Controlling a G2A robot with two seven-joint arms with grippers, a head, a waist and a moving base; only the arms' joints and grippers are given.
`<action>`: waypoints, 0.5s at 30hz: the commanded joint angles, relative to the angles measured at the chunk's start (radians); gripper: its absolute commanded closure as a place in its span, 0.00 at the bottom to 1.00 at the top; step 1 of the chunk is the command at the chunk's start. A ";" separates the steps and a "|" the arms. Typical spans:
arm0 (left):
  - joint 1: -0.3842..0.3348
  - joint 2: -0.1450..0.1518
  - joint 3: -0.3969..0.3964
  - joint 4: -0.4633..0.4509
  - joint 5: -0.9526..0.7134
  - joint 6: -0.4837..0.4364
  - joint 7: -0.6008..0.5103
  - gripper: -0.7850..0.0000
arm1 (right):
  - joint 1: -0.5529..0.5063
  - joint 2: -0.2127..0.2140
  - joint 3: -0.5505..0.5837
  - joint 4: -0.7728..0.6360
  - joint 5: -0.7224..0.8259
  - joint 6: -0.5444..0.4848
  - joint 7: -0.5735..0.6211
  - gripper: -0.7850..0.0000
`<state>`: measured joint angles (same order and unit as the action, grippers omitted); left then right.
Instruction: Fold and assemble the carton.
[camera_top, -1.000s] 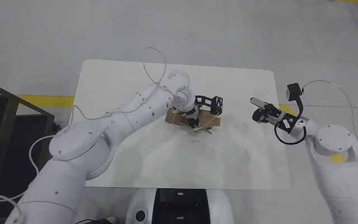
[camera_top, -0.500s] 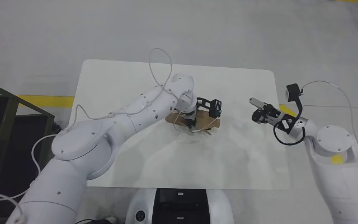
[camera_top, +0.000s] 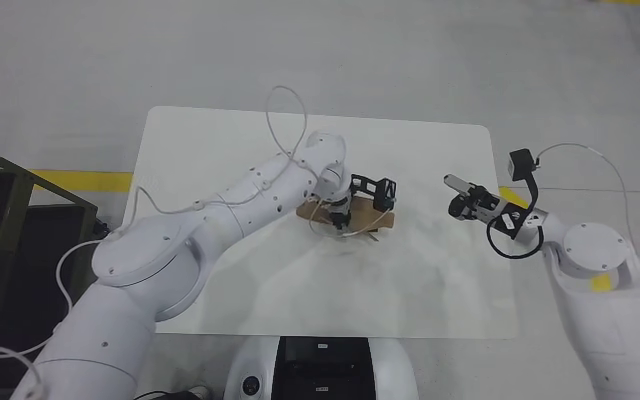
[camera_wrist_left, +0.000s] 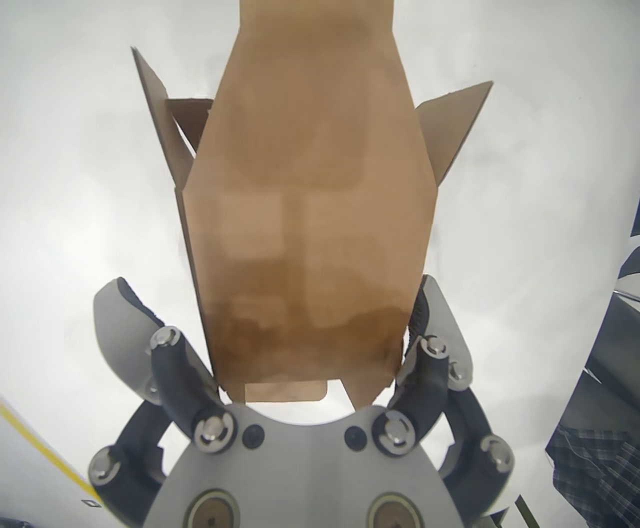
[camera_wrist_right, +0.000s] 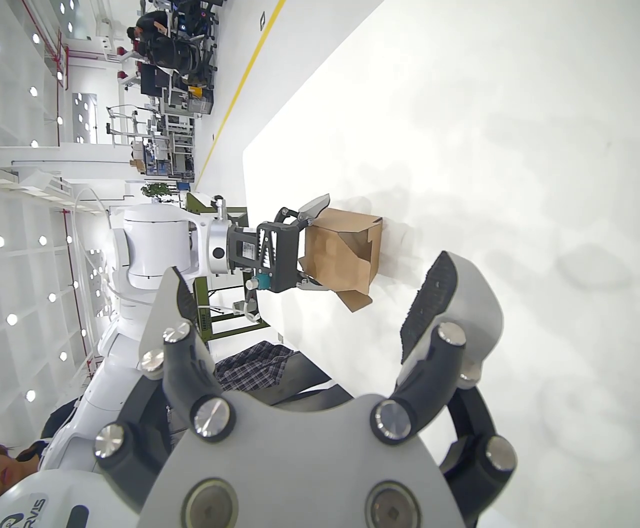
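A brown carton (camera_top: 368, 213) lies near the middle of the white table (camera_top: 230, 150), partly folded, with loose flaps spread at its far end (camera_wrist_left: 450, 130). My left gripper (camera_top: 342, 212) is open around the carton (camera_wrist_left: 310, 225), one finger beside each side wall. In the right wrist view the carton (camera_wrist_right: 340, 255) rests on the table, its open flapped end turned away from the left gripper (camera_wrist_right: 316, 243). My right gripper (camera_top: 455, 193) hovers near the table's right edge, apart from the carton, open with nothing between its fingers (camera_wrist_right: 430, 300).
A dark green frame (camera_top: 30, 220) stands on the floor left of the table. A yellow floor line (camera_top: 85, 180) runs behind it. White cables (camera_top: 285, 110) loop over the left arm. Bare tabletop lies between the carton and the right gripper.
The left wrist has shifted slightly toward the table's back. The right arm has barely moved.
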<state>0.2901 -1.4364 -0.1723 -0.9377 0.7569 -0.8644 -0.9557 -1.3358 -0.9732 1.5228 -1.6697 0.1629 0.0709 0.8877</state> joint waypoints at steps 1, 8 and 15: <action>-0.002 0.003 -0.003 0.003 -0.002 -0.004 0.004 0.10 | 0.002 0.000 -0.005 -0.001 0.002 0.000 -0.002 0.00; 0.002 0.013 -0.018 0.011 -0.017 -0.025 0.025 0.31 | 0.015 -0.001 -0.023 -0.001 0.001 0.001 -0.002 0.00; 0.006 0.023 -0.028 -0.002 -0.005 -0.034 0.037 0.39 | 0.021 0.000 -0.032 0.000 0.001 0.001 -0.001 0.00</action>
<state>0.2958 -1.4160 -0.1971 -0.9373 0.7499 -0.8969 -0.9213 -1.3149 -0.9738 1.4917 -1.6691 0.1637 0.0717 0.8863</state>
